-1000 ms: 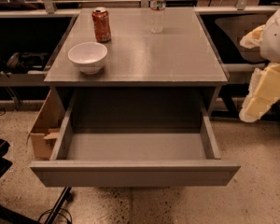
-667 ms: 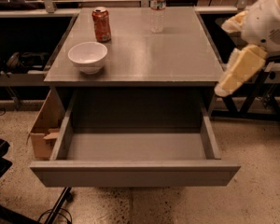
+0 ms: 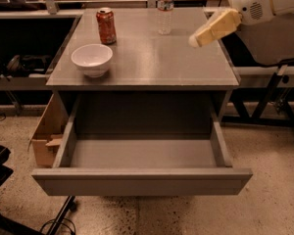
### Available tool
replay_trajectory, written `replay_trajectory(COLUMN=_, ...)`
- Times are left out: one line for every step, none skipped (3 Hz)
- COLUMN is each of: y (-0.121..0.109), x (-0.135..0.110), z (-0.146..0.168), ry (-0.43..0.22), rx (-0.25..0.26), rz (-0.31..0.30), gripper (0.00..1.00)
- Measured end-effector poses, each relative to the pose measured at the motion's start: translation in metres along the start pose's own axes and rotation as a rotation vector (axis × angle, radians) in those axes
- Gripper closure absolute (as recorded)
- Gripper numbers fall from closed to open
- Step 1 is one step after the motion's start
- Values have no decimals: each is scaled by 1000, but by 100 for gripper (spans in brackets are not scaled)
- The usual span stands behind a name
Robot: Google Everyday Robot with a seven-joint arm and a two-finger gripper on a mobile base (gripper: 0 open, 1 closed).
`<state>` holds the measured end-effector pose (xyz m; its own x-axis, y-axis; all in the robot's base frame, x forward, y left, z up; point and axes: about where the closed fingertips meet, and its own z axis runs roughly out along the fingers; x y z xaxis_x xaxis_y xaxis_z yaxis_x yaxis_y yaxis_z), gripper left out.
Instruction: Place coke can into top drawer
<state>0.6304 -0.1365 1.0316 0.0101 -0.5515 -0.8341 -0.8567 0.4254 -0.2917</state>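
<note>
The coke can (image 3: pixel 106 25) is red-orange with a silver top and stands upright at the back left of the grey cabinet top (image 3: pixel 152 58). The top drawer (image 3: pixel 142 180) is pulled fully open toward the camera, and its grey inside holds nothing. My gripper (image 3: pixel 196 39) is the cream-coloured tip of the white arm. It hangs above the right side of the cabinet top, far right of the can and holding nothing.
A white bowl (image 3: pixel 92 59) sits in front of the can. A clear water bottle (image 3: pixel 164 9) stands at the back middle. A brown cardboard box (image 3: pixel 45 135) stands on the floor left of the drawer. Black frame legs (image 3: pixel 277 94) stand to the right.
The arm has risen from beside the cabinet's right side and swung left. The gripper is now over the right part of the cabinet top. The can, bowl and bottle have not moved.
</note>
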Motion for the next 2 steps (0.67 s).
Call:
replay_trajectory(y=-19, x=-30, z=33, ry=-142, rx=70, rz=20, gripper=0)
replay_trajectory(y=-35, x=-39, z=33, ry=-173, rx=133, rz=22, gripper=0)
